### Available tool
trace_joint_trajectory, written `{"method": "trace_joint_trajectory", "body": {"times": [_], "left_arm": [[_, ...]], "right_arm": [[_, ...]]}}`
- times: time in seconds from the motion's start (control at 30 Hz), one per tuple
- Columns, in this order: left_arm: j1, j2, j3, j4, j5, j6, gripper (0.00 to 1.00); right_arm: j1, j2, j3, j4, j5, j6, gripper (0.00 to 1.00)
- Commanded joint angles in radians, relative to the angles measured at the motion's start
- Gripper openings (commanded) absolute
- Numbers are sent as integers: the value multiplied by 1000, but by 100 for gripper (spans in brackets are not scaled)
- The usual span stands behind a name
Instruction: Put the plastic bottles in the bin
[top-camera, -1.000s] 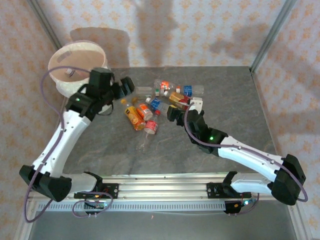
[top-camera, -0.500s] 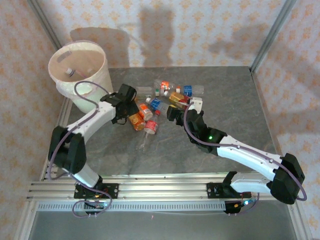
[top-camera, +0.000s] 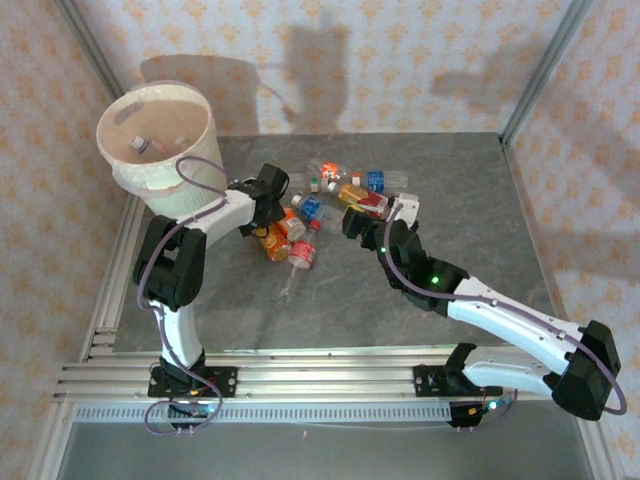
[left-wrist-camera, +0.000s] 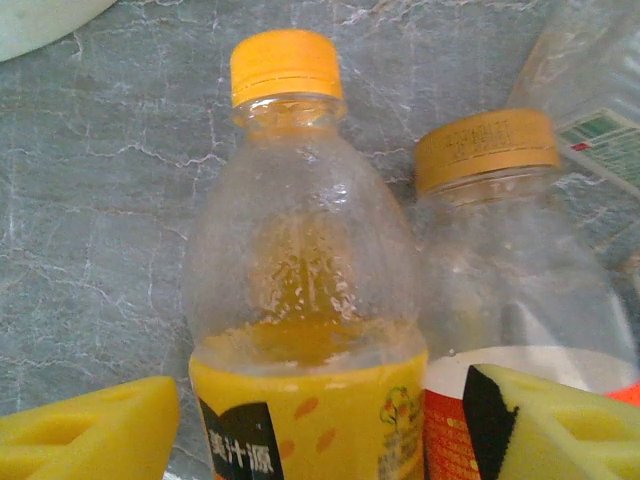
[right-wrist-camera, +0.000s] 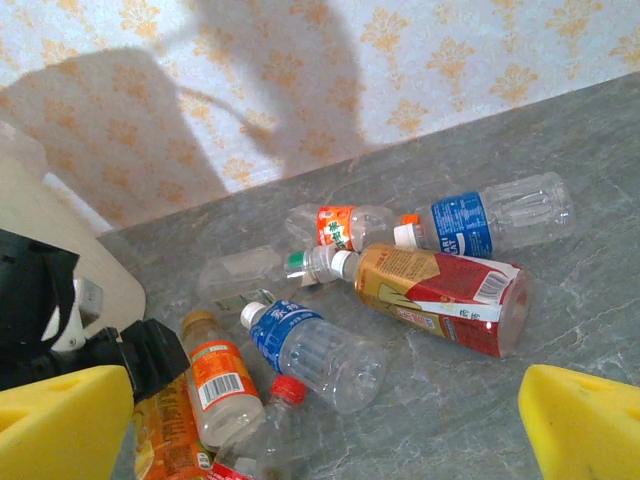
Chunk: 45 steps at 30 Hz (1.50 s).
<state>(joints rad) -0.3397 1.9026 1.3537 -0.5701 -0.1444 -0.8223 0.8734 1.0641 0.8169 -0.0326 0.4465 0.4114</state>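
Several plastic bottles (top-camera: 320, 205) lie in a loose pile on the grey table's middle. The white bin (top-camera: 155, 140) stands at the back left, with one small item on its floor. My left gripper (top-camera: 268, 212) is low at the pile's left edge. It is open, and its yellow pads (left-wrist-camera: 90, 430) straddle an orange-capped, yellow-labelled bottle (left-wrist-camera: 300, 300). A gold-capped, red-labelled bottle (left-wrist-camera: 500, 250) lies tight beside that one, under the right pad. My right gripper (right-wrist-camera: 325, 440) hovers open at the pile's right side, above the table, holding nothing.
In the right wrist view a red-and-gold bottle (right-wrist-camera: 440, 295), a blue-labelled one (right-wrist-camera: 490, 215) and an orange-labelled one (right-wrist-camera: 345, 225) lie further back. The black left wrist (right-wrist-camera: 100, 350) sits at the left. Patterned walls and metal frame posts (top-camera: 540, 70) enclose the table.
My left arm has swung away from the bin's side and stretched down to the pile, its jaws now around the yellow-labelled bottle. My right gripper shifted slightly to the right.
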Motion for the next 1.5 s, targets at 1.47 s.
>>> {"method": "trace_joint_trajectory", "body": {"times": [1.47], "left_arm": [[-42,-396,-189,225,34,384,36]], "right_arm": [[-5,30,-16,27,25,15,99]]}}
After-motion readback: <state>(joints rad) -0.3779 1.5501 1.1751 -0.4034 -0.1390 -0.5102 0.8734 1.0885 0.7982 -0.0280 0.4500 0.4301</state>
